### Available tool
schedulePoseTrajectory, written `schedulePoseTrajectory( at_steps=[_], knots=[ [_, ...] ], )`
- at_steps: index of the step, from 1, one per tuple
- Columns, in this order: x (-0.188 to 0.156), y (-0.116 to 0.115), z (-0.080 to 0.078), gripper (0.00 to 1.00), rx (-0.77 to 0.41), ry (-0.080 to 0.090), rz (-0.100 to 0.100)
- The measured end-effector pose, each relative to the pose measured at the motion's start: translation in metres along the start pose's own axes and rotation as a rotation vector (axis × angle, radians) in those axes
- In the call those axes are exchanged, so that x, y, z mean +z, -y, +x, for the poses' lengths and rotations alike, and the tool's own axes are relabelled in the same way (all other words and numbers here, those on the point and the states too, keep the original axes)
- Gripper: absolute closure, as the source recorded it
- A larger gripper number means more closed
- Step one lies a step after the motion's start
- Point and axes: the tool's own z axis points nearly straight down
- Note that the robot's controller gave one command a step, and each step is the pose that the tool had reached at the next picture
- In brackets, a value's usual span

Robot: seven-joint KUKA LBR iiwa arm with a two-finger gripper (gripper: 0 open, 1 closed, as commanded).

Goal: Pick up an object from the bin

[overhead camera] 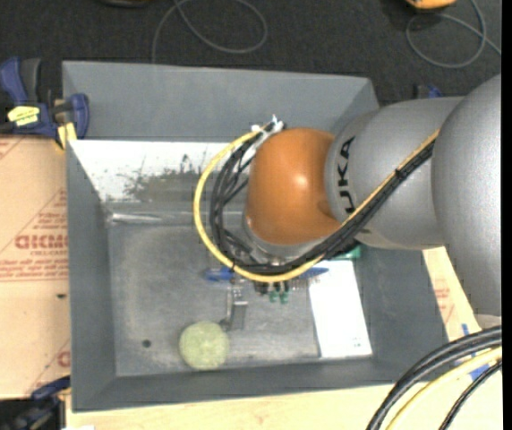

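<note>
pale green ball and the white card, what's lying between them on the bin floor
Camera view: only bare grey bin floor between the pale green ball and the white card; the end effector hangs just behind that stretch.

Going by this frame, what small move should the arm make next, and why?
Probably nudge the gripper down-left in the camera view until it is over the pale green ball. The gripper sits just up and right of the ball, which lies alone on the floor of the bin, apart from the white card.
</note>
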Motion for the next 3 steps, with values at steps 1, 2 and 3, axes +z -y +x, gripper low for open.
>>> schedulePoseTrajectory(
  at_steps=[1,2,3],
  knots=[
    [-0.004,0.0,-0.002,0.0,0.003,0.008,-0.001],
    [0.028,0.028,0.023,0.0,-0.068,0.014,-0.001],
    [0.062,0.066,0.041,0.0,-0.091,0.006,0.001]
  ],
)
